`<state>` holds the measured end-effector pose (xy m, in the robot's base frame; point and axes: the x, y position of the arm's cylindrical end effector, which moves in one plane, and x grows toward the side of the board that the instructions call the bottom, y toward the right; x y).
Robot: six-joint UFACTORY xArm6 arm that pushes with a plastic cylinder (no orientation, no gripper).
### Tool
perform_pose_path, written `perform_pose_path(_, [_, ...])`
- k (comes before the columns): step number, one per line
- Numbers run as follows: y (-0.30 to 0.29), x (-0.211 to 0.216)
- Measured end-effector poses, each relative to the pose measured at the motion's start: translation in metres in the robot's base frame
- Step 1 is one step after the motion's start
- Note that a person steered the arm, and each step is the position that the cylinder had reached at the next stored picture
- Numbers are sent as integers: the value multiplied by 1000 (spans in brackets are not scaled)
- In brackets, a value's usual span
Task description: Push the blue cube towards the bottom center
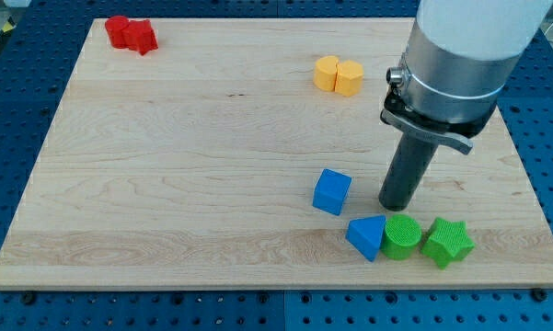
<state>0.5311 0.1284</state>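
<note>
Pushing pending | blue cube [332,192] right of bottom center | my tip [396,204] just right of it, apart (you have no claw fitted) | leftward-downward shove left.

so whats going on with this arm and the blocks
A robot arm with a dark rod is pushing blocks on a wooden board. My tip rests on the board just to the view's right of the blue cube, with a small gap, not touching. Below sit a blue wedge, a green cylinder and a green star in a row. Two yellow blocks and two red blocks lie near the view's top.
</note>
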Motion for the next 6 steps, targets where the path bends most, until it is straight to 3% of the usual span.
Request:
perform_pose_path(3, [-8,-31])
perform_pose_path(6, [-37,-31])
